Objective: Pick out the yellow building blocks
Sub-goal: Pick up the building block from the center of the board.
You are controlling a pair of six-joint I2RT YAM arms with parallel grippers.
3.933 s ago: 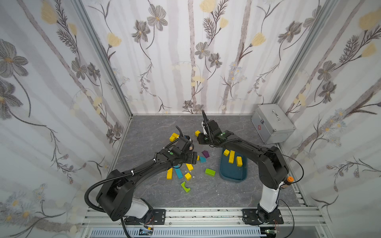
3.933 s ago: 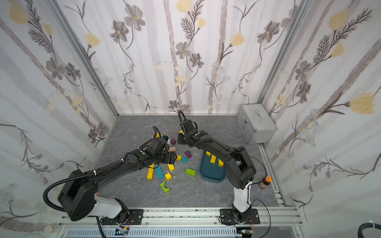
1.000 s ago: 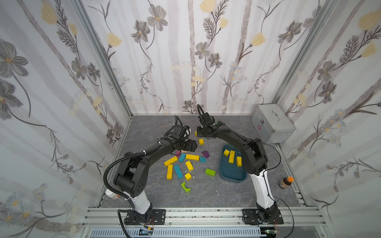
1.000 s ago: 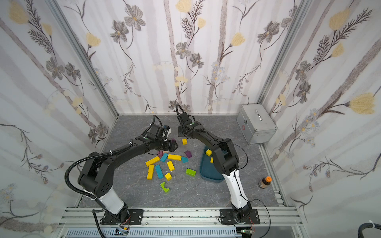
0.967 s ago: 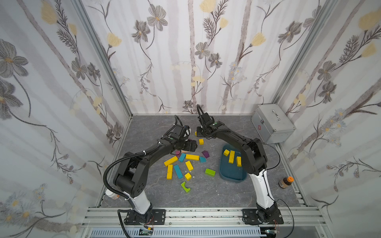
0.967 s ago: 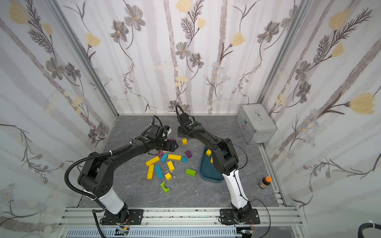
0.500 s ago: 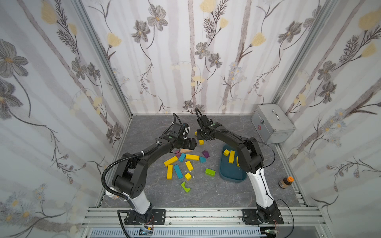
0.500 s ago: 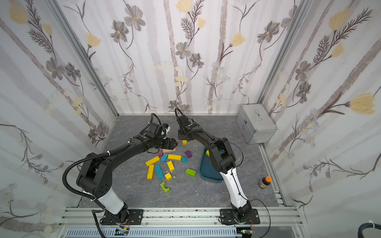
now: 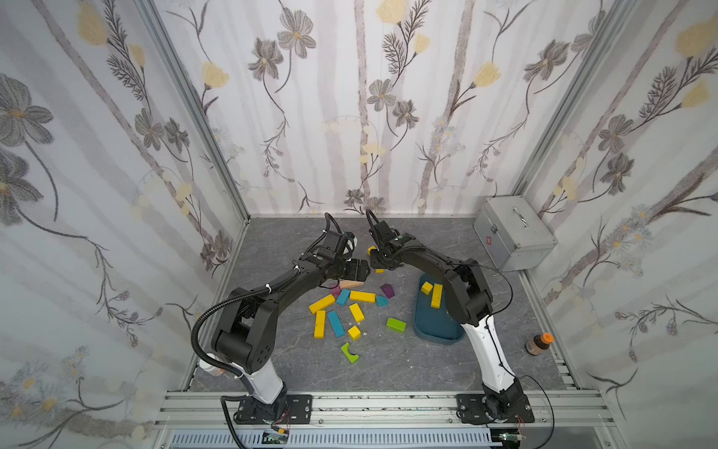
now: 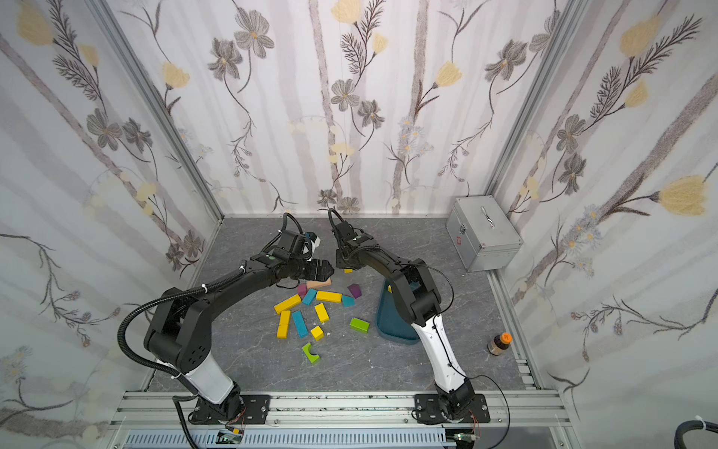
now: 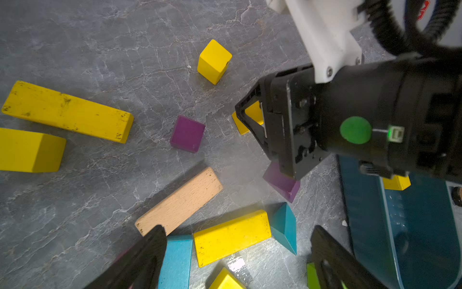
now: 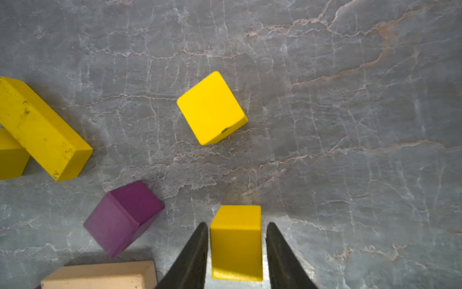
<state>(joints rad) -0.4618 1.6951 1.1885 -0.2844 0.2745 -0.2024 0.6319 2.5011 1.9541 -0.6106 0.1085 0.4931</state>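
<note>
Several yellow building blocks lie mid-table in both top views, among them bars (image 9: 322, 303) (image 10: 287, 303) and a cube (image 9: 354, 332). Three more lie in the teal tray (image 9: 435, 330). My right gripper (image 12: 236, 250) is low over the far part of the pile. Its jaws closely flank a small yellow block (image 12: 236, 242) that rests on the table, with a thin gap on one side. Another yellow cube (image 12: 212, 108) sits just beyond it. My left gripper (image 11: 237, 252) hangs wide open above a yellow bar (image 11: 231, 237), holding nothing.
A peach bar (image 11: 180, 200), purple blocks (image 11: 187, 133), teal blocks (image 9: 335, 323), a green block (image 9: 396, 325) and a green arch (image 9: 349, 352) mix with the yellow ones. A metal case (image 9: 514, 237) stands back right and a small bottle (image 9: 538, 343) front right. The two grippers (image 9: 355, 269) (image 9: 376, 264) are close together.
My right gripper's jaws have narrowed around the small yellow block. My right gripper has come down and edged a little toward the front of the table; my left has barely moved.
</note>
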